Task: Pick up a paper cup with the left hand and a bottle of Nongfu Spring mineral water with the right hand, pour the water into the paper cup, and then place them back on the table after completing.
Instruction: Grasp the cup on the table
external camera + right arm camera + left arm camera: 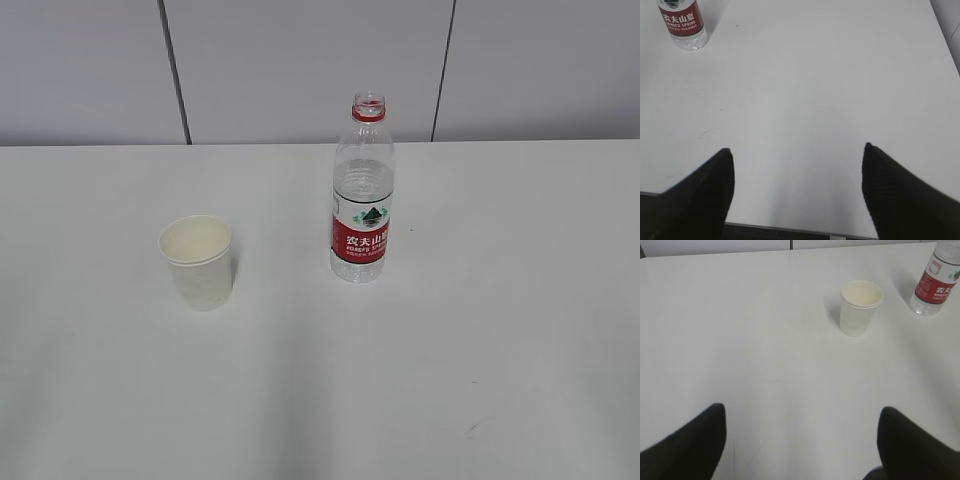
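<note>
You have one paper cup (197, 261) and one bottle (363, 195) on the table (500, 330) — nothing else stands on it. The cup is white and upright, its mouth open, left of the bottle and well apart from it. The bottle is clear plastic with a red label bearing white characters and a red neck ring; it stands upright with no cap on, and the water (361, 178) inside reaches into the upper body above the label. Your left hand (800, 440) shows two black fingers spread wide, holding nothing, high over bare tabletop with the cup well ahead of it. Your right hand (797, 192) is likewise spread wide and empty near the table's front edge — the bottle sits far ahead, at the upper left of that wrist view
</note>
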Robot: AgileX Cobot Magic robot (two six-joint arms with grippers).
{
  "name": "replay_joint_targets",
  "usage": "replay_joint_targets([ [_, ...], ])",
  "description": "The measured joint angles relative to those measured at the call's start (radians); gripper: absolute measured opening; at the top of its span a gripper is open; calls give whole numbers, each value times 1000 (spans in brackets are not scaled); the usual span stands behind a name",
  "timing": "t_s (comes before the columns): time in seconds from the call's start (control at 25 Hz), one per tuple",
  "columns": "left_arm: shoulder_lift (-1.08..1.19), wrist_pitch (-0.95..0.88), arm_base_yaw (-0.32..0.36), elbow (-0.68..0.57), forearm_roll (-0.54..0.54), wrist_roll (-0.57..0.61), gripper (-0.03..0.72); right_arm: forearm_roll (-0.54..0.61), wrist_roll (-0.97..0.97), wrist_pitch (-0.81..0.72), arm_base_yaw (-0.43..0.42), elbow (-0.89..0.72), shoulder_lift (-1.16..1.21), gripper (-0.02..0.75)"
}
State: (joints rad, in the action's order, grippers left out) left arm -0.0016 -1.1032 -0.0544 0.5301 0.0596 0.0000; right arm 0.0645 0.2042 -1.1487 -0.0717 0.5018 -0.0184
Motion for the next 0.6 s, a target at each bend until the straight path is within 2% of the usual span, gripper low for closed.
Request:
replay_joint_targets([
  [0.6,0,0,0,0,0,0,563,0,0,0,0,0,0,587],
])
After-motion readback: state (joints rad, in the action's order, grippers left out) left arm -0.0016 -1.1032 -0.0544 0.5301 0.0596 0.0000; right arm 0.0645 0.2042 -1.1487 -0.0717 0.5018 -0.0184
